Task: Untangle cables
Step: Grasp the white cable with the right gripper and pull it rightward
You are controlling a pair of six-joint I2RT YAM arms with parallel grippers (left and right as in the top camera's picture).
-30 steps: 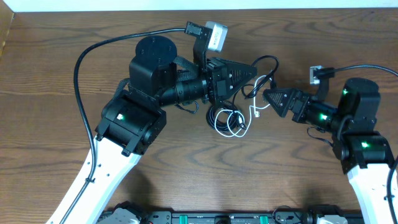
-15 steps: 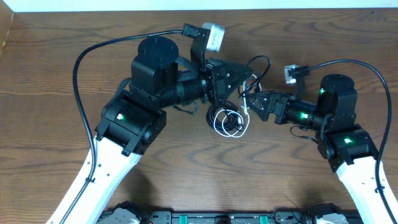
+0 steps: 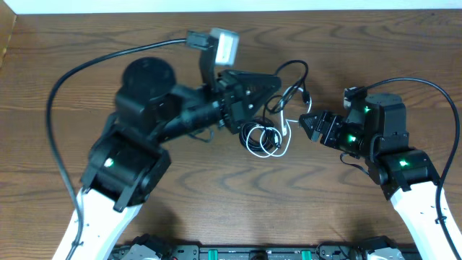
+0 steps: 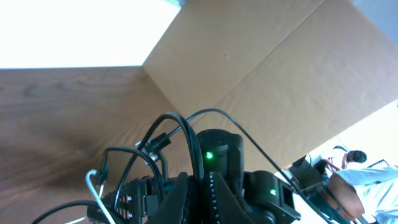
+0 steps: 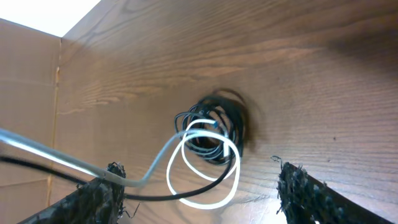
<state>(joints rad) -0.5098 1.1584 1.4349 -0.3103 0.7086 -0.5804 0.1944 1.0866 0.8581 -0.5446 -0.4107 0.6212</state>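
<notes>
The cables lie as a small black-and-white coil [image 3: 263, 137] at mid-table, also in the right wrist view [image 5: 214, 134]. A thin black cable [image 3: 292, 71] loops up from the coil to my left gripper [image 3: 276, 81]. In the left wrist view my left gripper's fingers [image 4: 200, 190] are pressed together on this black cable [image 4: 186, 124]. My right gripper [image 3: 304, 120] is open just right of the coil. In its wrist view [image 5: 198, 171] a white cable [image 5: 155, 165] and a black strand drape across its left finger.
The wooden table [image 3: 216, 209] runs to a pale far edge. Thick black arm cables arc at the left [image 3: 72, 76] and right [image 3: 426, 90]. A cardboard wall [image 4: 280, 68] and a person [image 4: 357, 174] show behind the table in the left wrist view.
My left arm has swung left and its gripper stays by the lifted black loop. My right gripper has come down just right of the coil.
</notes>
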